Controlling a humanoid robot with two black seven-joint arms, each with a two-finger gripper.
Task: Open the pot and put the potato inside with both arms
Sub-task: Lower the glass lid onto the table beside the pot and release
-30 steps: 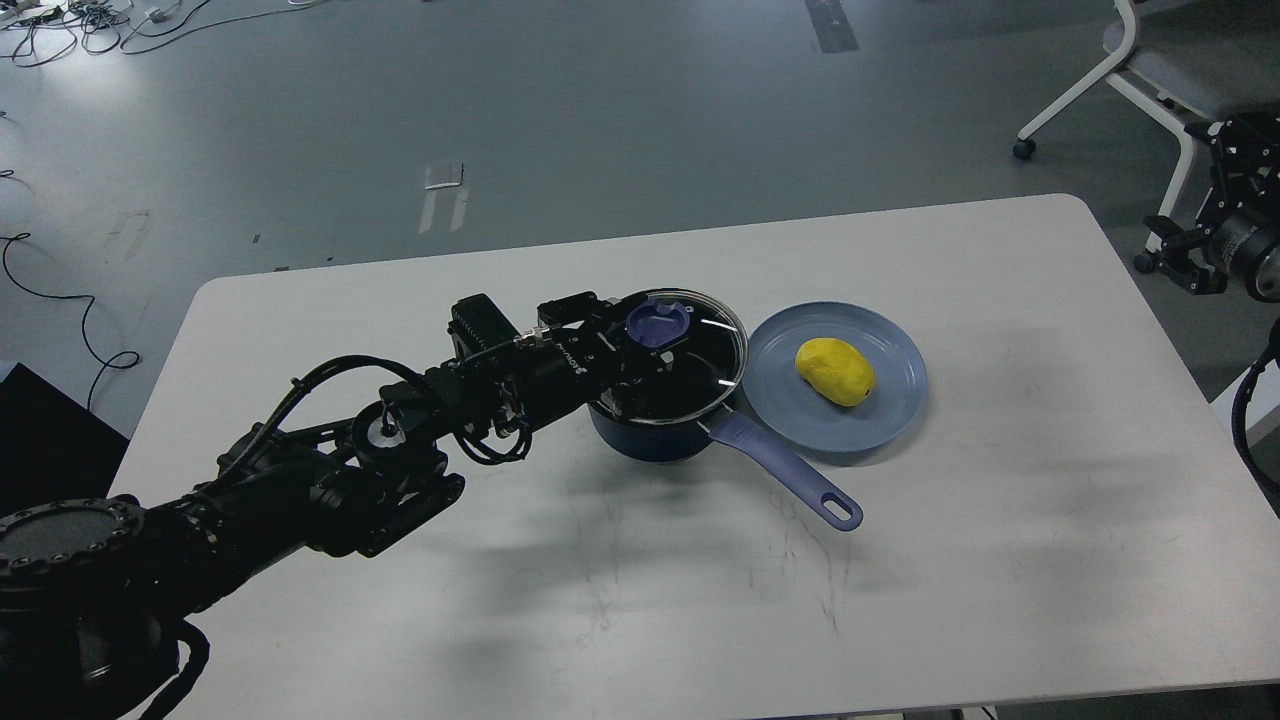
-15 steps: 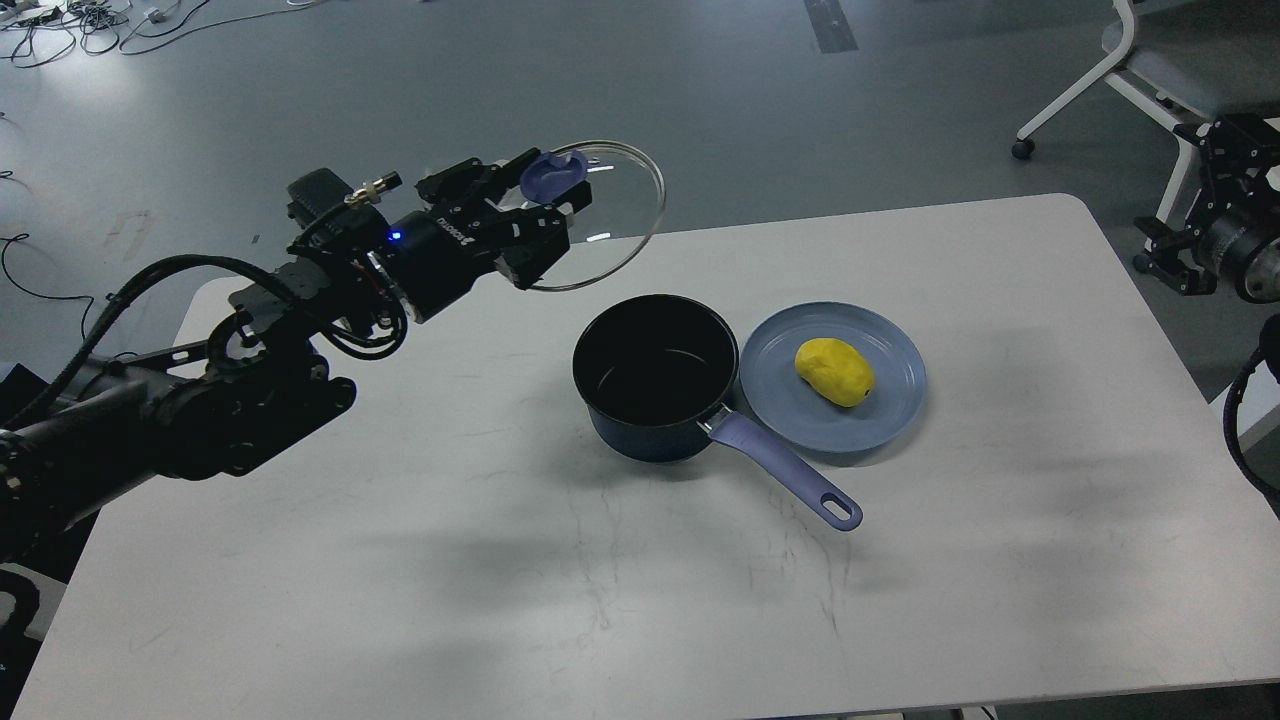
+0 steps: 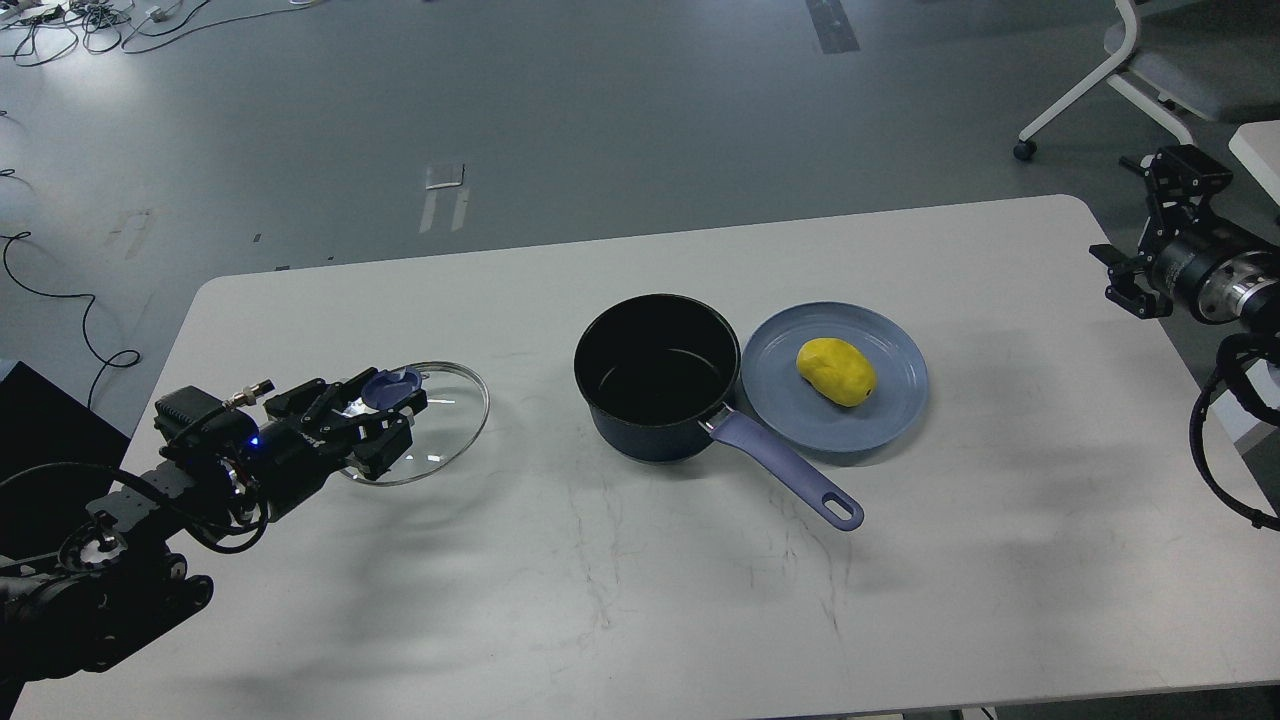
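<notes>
The pot (image 3: 657, 375) stands open at the table's middle, its black inside empty and its lavender handle (image 3: 790, 478) pointing to the front right. The yellow potato (image 3: 836, 371) lies on a blue-grey plate (image 3: 895, 400) just right of the pot. My left gripper (image 3: 385, 412) is shut on the blue knob (image 3: 392, 385) of the round glass lid (image 3: 450, 420), holding it low over the table's left part, well left of the pot. My right gripper (image 3: 1128, 275) hangs at the far right edge, beyond the table's right end, far from the potato. It is seen dark and small.
The white table (image 3: 640, 580) has rounded corners. A white wheeled chair (image 3: 1150, 70) stands on the floor at the back right. Cables (image 3: 60, 300) lie on the floor at the left.
My left gripper lifted the lid off the pot, carried it up and left, then brought it down to the table's left part. The right arm has shifted slightly inward and down.
</notes>
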